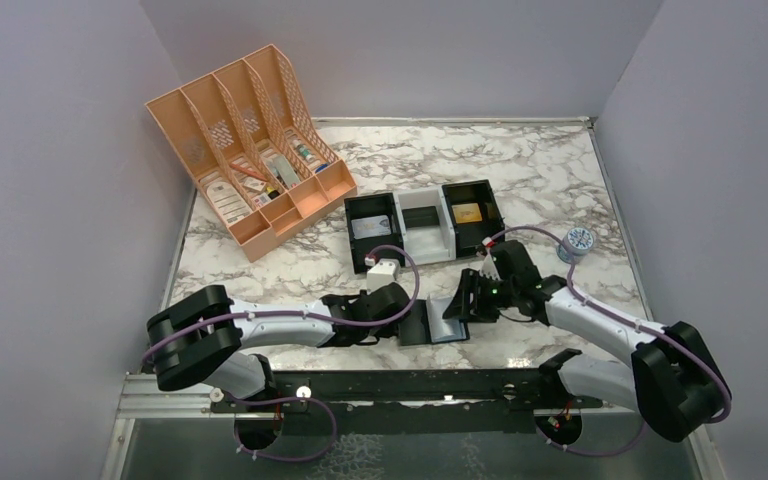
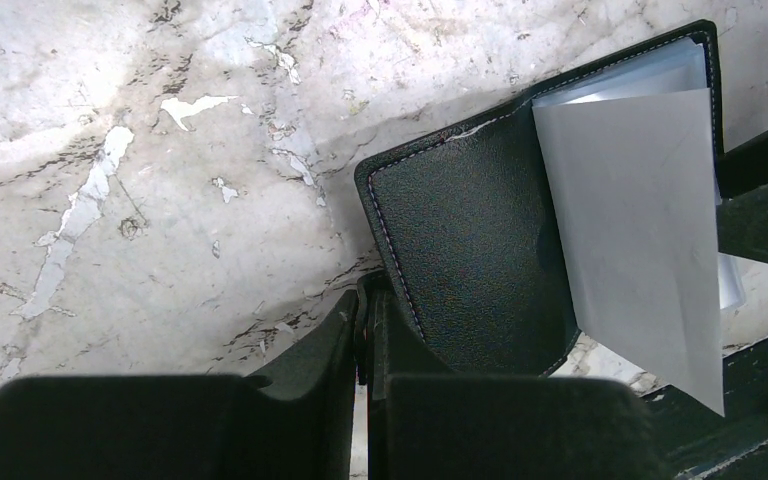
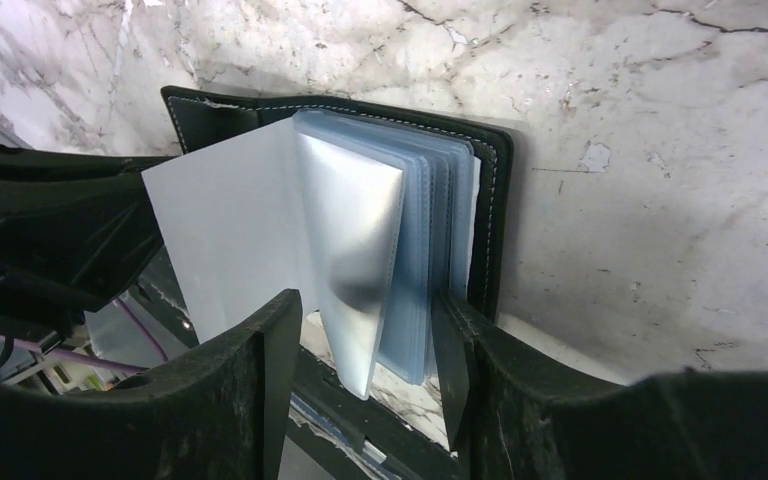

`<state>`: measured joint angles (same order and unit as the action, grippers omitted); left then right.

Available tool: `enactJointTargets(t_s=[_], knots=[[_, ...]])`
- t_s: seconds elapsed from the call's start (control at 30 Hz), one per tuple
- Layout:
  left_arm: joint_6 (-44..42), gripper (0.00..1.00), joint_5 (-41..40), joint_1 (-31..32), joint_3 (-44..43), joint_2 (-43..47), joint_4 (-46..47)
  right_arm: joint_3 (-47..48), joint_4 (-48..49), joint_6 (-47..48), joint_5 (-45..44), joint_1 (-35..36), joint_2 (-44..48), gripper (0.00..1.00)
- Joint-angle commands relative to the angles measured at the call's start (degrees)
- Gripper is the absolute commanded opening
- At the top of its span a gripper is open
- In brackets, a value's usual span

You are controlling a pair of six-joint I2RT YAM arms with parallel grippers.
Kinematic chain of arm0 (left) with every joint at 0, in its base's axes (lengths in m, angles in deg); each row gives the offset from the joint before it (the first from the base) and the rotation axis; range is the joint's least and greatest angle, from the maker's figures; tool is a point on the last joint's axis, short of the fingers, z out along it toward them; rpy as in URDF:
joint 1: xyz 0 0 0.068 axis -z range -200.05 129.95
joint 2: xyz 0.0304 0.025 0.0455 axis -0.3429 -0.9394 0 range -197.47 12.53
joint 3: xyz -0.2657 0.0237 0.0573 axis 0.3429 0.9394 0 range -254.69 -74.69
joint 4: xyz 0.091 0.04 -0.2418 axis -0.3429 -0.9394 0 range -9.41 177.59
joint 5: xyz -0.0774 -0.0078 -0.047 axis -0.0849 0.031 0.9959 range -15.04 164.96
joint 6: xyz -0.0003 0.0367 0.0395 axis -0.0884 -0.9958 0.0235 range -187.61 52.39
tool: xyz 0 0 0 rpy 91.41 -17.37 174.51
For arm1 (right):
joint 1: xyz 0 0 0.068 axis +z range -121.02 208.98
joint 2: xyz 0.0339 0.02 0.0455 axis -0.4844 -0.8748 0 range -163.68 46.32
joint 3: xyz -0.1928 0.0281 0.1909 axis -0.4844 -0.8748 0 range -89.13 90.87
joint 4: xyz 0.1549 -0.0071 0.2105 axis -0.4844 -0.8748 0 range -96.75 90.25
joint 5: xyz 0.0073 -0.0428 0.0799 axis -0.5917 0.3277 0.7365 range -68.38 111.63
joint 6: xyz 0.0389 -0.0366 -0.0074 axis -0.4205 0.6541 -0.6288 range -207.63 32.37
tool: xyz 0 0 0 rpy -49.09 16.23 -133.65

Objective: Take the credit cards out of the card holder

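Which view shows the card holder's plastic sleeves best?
Right wrist: the sleeves fan open, close up, inside the right gripper. Left wrist shows mainly the card holder's black cover and one pale leaf. Top shows only a small dark shape.

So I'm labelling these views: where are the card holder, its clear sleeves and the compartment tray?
card holder (image 2: 470,250): left wrist view, black stitched flap.
clear sleeves (image 3: 415,240): right wrist view, middle of fanned stack.
compartment tray (image 1: 423,238): top external view, white middle compartment's floor.
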<state>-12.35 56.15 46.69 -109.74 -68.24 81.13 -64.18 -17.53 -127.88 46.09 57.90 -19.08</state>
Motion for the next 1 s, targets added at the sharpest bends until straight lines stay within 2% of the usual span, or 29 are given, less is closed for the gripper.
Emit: enactJointTargets(t_s=[0.0, 0.37, 0.6, 0.73, 0.87, 0.97], knots=[[-1.0, 0.00, 0.5, 0.1, -2.4, -0.6, 0.7, 1.0, 1.3, 0.3, 3.1, 0.0, 2.1, 0.51], [-1.6, 0.00, 1.6, 0.1, -3.2, -1.8, 0.7, 3.3, -3.3, 1.9, 3.2, 0.0, 3.1, 0.51], [-1.8, 0.00, 1.5, 0.0, -3.2, -1.1, 0.3, 5.0, -8.4, 4.1, -3.9, 0.0, 1.8, 0.52], [-1.9, 0.00, 1.3, 0.1, -3.2, -0.7, 0.0, 4.3, -7.4, 4.1, -2.0, 0.0, 2.1, 0.53], [-1.9, 0.00, 1.4, 0.0, -3.3, -0.6, 0.0, 3.9, -8.9, 4.0, -4.0, 0.0, 2.3, 0.54], [-1.9, 0.00, 1.5, 0.0, -3.3, -0.8, 0.2, 2.5, -7.0, 3.1, -0.4, 0.0, 2.9, 0.54]])
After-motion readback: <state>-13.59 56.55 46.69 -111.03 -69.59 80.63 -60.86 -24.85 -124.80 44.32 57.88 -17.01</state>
